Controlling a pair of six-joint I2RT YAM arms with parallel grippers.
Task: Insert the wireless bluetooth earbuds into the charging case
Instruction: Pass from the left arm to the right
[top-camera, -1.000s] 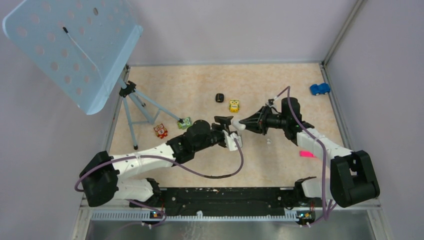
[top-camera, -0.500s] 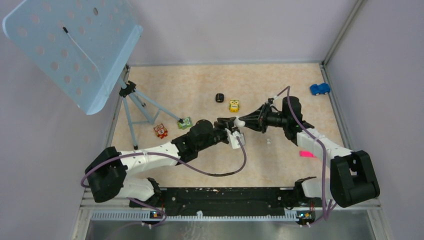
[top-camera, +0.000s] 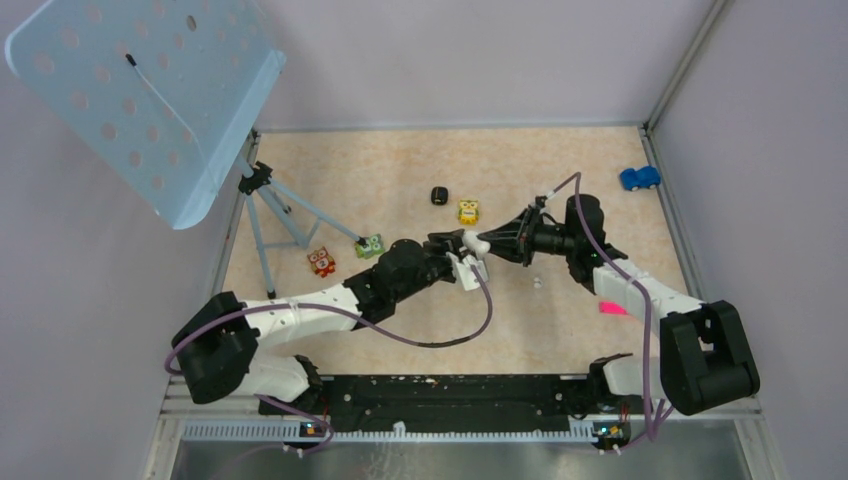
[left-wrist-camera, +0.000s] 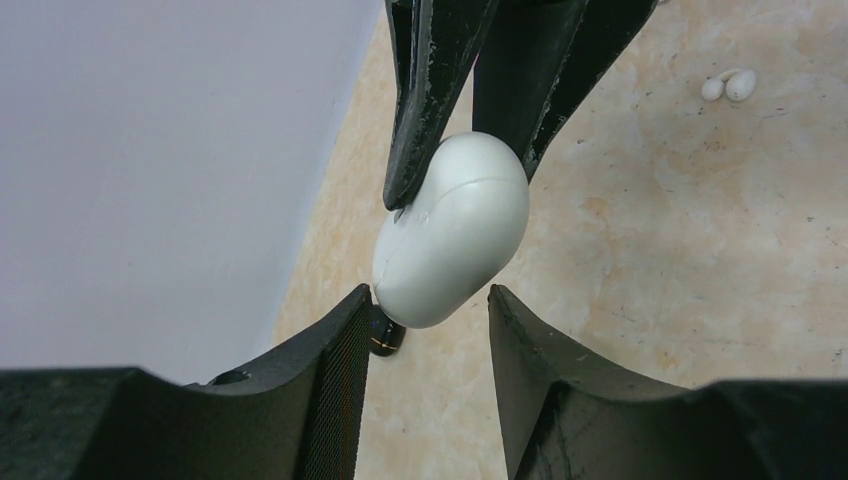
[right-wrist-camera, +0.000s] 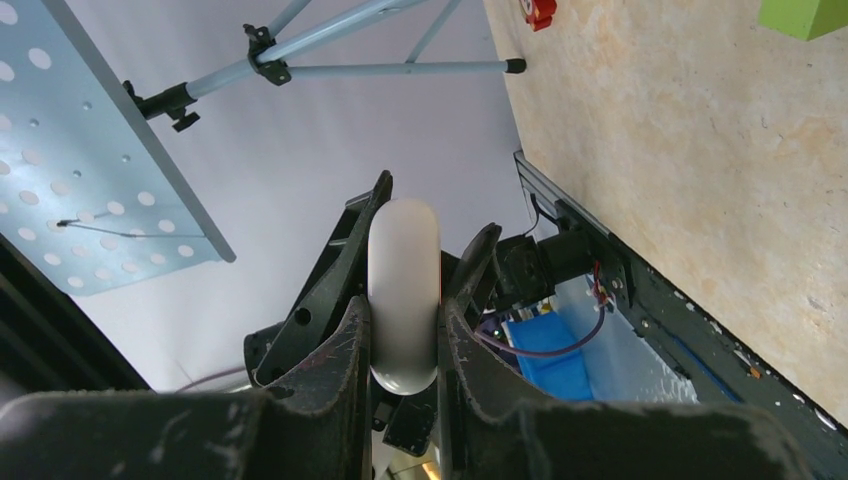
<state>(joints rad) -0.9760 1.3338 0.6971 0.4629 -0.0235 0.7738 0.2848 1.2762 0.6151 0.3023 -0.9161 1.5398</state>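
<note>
Over the middle of the table (top-camera: 330, 170), walls well apart, the right gripper (top-camera: 490, 245) pinched the shut case (left-wrist-camera: 455, 225) aloft. The left gripper (left-wrist-camera: 428, 300) bracketed the case's free end with one finger touching; whether it truly pinched, I couldn't tell. Gentle prying at the seam looked best. The earbuds (left-wrist-camera: 728, 86) lay loose on the table nearby.

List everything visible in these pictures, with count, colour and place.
charging case: one, white, held in mid-air
earbuds: two, white, together on the table
green toy: one, green, left of centre
red toy: one, red, left of the green toy
yellow toy: one, yellow, far centre
black thing: one, black, left of the yellow toy
toy car: one, blue, far right corner
tag: one, pink, near right
music stand: one, light blue, far left
left gripper: one, black, jaws around the case's end
right gripper: one, black, shut on the case
</note>
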